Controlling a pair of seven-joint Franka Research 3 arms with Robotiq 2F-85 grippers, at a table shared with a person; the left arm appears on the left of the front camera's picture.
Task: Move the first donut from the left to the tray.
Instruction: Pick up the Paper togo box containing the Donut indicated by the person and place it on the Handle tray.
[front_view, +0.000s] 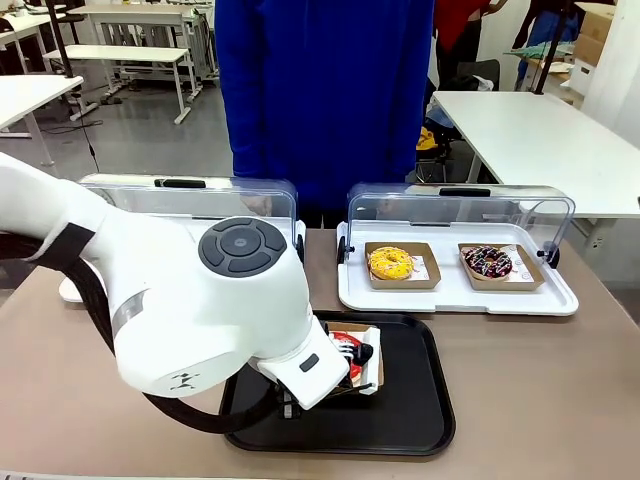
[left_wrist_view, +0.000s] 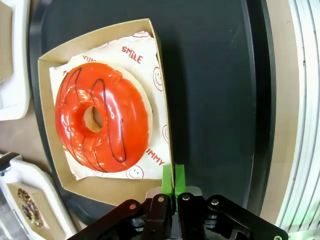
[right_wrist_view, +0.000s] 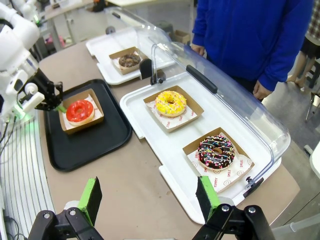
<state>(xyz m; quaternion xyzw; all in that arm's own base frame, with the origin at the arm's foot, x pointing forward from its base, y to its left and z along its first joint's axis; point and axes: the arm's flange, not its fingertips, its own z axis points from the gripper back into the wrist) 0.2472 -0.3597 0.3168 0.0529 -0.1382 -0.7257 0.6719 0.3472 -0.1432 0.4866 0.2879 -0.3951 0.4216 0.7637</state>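
Even, bright overhead room light reaches all my views. My wrist views bow at the edges. Glare streaks the red icing of the donut and the clear lid. My left arm casts soft shadow on the black tray. Everything stays sharp.

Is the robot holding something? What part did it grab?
Yes. The left claw pinches the side wall of the cardboard dish under the red donut, over the black tray. The right claw is open, holding nothing.
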